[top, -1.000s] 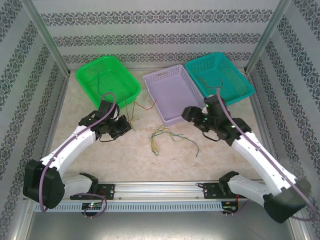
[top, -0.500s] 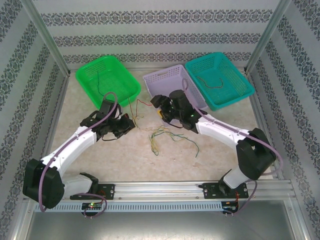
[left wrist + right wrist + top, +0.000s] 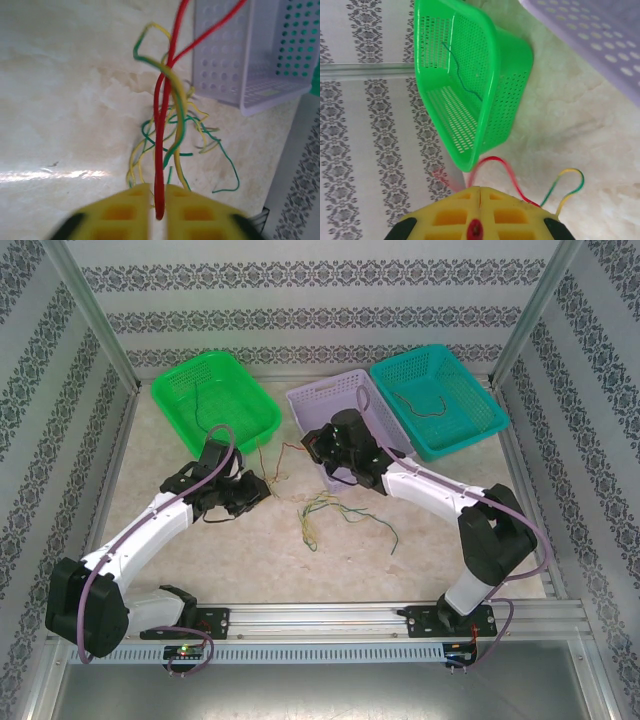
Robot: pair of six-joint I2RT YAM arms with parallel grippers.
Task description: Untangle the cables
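Observation:
A loose tangle of green and yellow cables (image 3: pixel 325 510) lies mid-table. A red cable (image 3: pixel 290 448) runs between my two grippers. My left gripper (image 3: pixel 262 488) sits left of the tangle. In the left wrist view its jaws (image 3: pixel 158 200) stand slightly apart, with the red cable (image 3: pixel 160 125) lying in the narrow gap and a green-yellow cable (image 3: pixel 177 95) twisted round it. My right gripper (image 3: pixel 312 445) is by the purple basket's near left corner. Its yellow jaws (image 3: pixel 480 192) are shut on the red cable (image 3: pixel 495 161), whose end shows at the seam.
Three baskets stand along the back: green (image 3: pixel 190 364) with one thin dark cable (image 3: pixel 205 405), purple (image 3: pixel 330 388), teal (image 3: pixel 470 440) with one cable (image 3: pixel 425 405). The green basket (image 3: pixel 485 75) is close ahead of my right gripper. A green-yellow loop (image 3: pixel 567 182) lies to its right.
The right arm swung left from in front of the teal basket, past the purple one, and shut on the red cable's end. The left jaws eased slightly apart.

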